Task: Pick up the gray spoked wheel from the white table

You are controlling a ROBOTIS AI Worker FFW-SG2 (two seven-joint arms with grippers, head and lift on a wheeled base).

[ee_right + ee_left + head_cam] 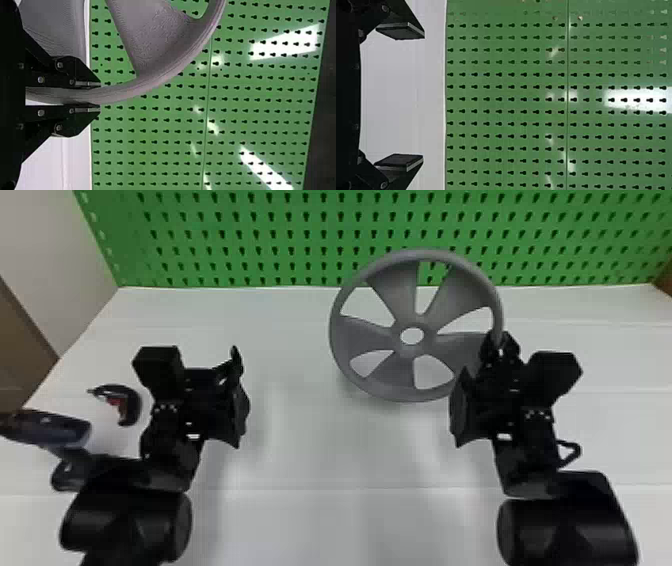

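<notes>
The gray spoked wheel stands tilted up above the white table, its face toward the head camera. At its right side my right gripper is shut on the rim. In the right wrist view, the rim of the wheel passes between the two fingers of my right gripper, which press on it from both sides. My left gripper is off to the left of the wheel, apart from it. The left wrist view has my left gripper with its fingers wide apart and nothing between them.
A dark power drill lies at the table's left side, partly behind the left arm. Beside it is a small black and red tool. A green pegboard rises along the table's back edge, close behind the wheel.
</notes>
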